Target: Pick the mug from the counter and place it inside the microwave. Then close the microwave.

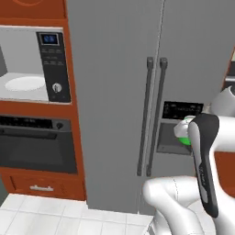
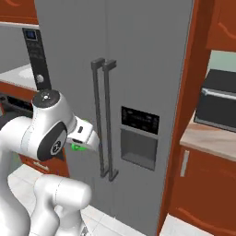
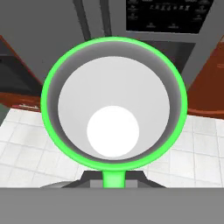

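The gripper [image 3: 113, 183] is clamped narrow on the green mug [image 3: 113, 105], holding it in the air in front of the grey fridge [image 1: 119, 69]; the hand view looks straight down into its white inside. The open microwave [image 1: 27, 64] sits well to the left. The mug looks light, rigid and smooth, so it could slip. A pinch across the rim wall suits it.

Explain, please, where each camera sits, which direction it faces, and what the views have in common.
Left base view: behind the arm's left, facing the open microwave and fridge; arm at lower right.
Right base view: behind its right, facing fridge and toaster oven; arm at lower left.
Hand view: on the hand, looking into the held mug.
Shared: fridge, mug.
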Controlling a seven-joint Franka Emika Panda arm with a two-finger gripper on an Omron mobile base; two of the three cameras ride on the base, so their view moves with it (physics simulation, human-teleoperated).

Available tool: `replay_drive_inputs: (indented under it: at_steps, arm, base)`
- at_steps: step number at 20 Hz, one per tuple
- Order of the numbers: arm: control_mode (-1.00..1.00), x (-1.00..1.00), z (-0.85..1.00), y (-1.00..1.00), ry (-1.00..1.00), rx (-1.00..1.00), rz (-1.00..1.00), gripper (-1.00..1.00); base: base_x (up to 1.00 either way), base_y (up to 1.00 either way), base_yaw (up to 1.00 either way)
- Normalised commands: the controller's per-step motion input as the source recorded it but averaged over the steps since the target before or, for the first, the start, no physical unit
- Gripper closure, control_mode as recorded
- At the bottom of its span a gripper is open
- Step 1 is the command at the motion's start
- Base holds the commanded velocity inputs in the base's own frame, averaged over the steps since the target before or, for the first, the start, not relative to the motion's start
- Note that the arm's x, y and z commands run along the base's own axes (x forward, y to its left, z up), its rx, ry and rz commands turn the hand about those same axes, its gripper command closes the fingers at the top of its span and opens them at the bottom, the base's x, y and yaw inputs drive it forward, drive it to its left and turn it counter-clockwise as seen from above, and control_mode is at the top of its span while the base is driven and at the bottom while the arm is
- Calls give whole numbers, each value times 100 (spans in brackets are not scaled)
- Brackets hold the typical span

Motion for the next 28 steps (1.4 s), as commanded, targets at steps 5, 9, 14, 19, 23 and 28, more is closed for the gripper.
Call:
replay_drive_inputs:
  at_steps: [5, 9, 14, 19, 23, 28]
  arm:
    - [100, 0, 0, 0, 0, 0, 0, 100]
    - [100, 0, 0, 0, 0, 0, 0, 100]
    - [100, 0, 0, 0, 0, 0, 0, 100]
    - [100, 0, 0, 0, 0, 0, 0, 100]
    - [100, 0, 0, 0, 0, 0, 0, 100]
    - [100, 0, 0, 0, 0, 0, 0, 100]
  base:
    - [0, 95, 35]
    - [0, 100, 26]
    - [0, 93, 19]
    - [-6, 37, 0]
    - [-10, 41, -12]
    - [-2, 46, -29]
